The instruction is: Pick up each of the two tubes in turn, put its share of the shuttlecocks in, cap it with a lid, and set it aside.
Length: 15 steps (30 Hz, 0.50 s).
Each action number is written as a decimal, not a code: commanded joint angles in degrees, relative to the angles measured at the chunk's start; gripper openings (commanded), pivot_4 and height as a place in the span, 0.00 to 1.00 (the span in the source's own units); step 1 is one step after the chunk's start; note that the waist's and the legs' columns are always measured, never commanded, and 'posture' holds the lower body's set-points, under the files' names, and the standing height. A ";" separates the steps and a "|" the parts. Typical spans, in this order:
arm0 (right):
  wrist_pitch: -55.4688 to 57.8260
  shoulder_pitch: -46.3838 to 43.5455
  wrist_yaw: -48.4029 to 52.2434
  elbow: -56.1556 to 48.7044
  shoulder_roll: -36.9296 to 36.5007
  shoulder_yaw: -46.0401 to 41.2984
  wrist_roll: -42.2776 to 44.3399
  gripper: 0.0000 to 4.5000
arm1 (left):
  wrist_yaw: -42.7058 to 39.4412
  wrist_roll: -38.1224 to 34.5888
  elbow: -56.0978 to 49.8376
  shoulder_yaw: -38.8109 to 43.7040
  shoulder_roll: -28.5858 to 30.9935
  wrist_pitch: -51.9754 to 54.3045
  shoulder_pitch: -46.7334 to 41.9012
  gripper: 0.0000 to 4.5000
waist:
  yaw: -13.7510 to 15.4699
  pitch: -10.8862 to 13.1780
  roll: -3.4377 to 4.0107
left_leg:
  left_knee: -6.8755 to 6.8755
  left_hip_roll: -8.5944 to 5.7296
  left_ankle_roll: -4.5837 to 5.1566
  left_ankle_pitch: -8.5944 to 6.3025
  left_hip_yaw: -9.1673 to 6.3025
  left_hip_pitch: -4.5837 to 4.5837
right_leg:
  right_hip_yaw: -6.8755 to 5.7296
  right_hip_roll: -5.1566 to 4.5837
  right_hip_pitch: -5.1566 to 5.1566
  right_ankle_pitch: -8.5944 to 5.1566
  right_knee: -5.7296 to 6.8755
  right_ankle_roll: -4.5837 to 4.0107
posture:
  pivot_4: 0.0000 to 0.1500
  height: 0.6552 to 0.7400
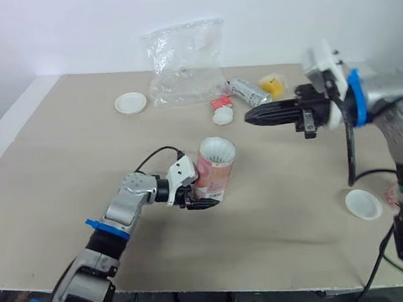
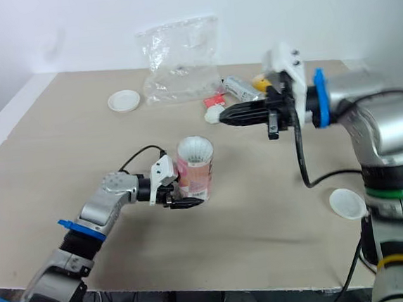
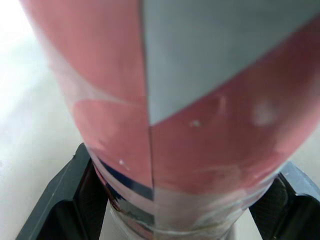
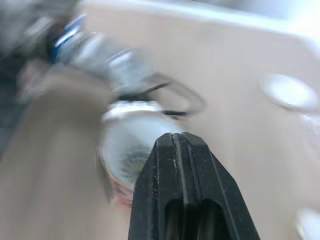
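Observation:
A red and pink tube (image 1: pixel 214 170) stands upright near the middle of the table (image 1: pixel 62 170), its open top showing white feathers inside. My left gripper (image 1: pixel 200 197) is shut on the tube's lower part, a black finger (image 3: pixel 60 200) on each side. My right gripper (image 1: pixel 249 117) hovers above the table to the right of the tube and higher than it, pointing toward it, shut with nothing between its fingers. A silver can (image 1: pixel 247 90) lies on its side at the back. A small white lump (image 1: pixel 222 115) lies in front of that can.
One white lid (image 1: pixel 130 103) lies at the back left, another (image 1: pixel 363 204) near my right arm at the front right. A crumpled clear plastic bag (image 1: pixel 183 64) and a yellow object (image 1: pixel 272 85) sit at the back. A black cable hangs from my right wrist.

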 commanded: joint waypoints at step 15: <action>12.73 41.28 -15.60 -18.79 -6.73 -25.28 5.03 0.34 | 8.73 5.31 -1.26 -4.08 -5.56 -7.73 6.12 0.76 | 0.52 -0.06 0.10 | -0.07 -0.46 0.06 0.02 -0.24 0.10 | 0.03 -0.27 0.57 -0.32 -0.60 0.39 | 1.00 1.00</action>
